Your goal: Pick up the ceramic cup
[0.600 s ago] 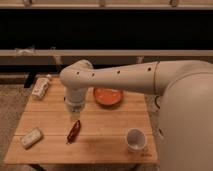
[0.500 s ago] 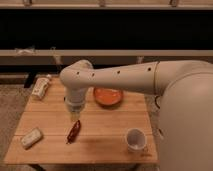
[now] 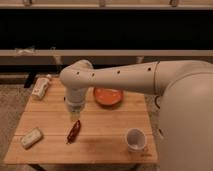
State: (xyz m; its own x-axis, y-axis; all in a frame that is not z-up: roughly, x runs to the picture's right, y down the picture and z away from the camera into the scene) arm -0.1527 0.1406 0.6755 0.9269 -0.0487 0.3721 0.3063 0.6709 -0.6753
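Observation:
The ceramic cup (image 3: 134, 139) is small, white and round with a darker inside. It stands upright near the front right corner of the wooden table (image 3: 105, 130). My white arm reaches from the right across the table. The gripper (image 3: 74, 109) hangs below the wrist over the left middle of the table, far left of the cup, just above a dark red packet (image 3: 74, 131).
A shallow orange bowl (image 3: 108, 96) sits at the back middle, right of the wrist. A pale wrapped snack (image 3: 31, 137) lies at the front left. A white bottle (image 3: 41, 87) lies at the back left corner. Dark shelving stands behind the table.

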